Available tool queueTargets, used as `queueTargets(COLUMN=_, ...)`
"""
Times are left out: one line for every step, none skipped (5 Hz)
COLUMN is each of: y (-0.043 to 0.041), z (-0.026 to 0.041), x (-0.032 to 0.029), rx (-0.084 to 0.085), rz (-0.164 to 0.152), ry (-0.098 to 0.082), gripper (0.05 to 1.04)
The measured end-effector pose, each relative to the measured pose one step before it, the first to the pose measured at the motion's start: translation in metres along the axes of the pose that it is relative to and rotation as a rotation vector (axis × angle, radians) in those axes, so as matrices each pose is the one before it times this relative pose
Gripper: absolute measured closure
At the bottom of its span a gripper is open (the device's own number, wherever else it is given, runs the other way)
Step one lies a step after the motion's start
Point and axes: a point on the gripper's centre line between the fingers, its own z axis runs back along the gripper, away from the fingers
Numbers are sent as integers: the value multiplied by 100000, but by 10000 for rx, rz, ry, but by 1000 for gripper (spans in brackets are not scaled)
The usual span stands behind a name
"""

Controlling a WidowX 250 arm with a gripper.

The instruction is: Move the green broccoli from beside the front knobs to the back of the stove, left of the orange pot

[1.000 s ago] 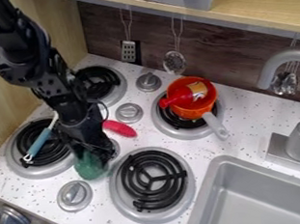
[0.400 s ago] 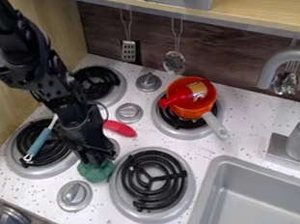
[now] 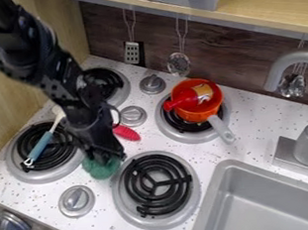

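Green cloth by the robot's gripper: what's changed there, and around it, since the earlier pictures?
The green cloth has shifted slightly right in the view since the first picture and looks more bunched up. The gripper has shifted right too and is still at the cloth; whether it grips it, I can't tell. The orange pot, red bottle and pink-handled spoon stayed put.

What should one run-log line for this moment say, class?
end effector: at green item | orange pot: on burner, red bottle inside | blue-handled utensil: on another burner
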Motion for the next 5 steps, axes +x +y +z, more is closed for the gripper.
queueTargets(y=-91, z=967, x=915, rx=580, rz=-149, ry=-446, gripper=794)
queueTargets(y=464, z=-116, x=1741, rx=214, rz=-552, ry=-749, gripper=794)
queueTargets(y=628, z=-1233, x=1489, rx=-147, rz=-458, ry=-431, gripper=794)
queueTargets(y=327, z=-1485, x=1536, rx=-66, rz=-732, ry=-716, gripper=794)
queueTargets(y=855, z=-915, x=1610, rx=197, rz=-278, ry=-367, gripper=794)
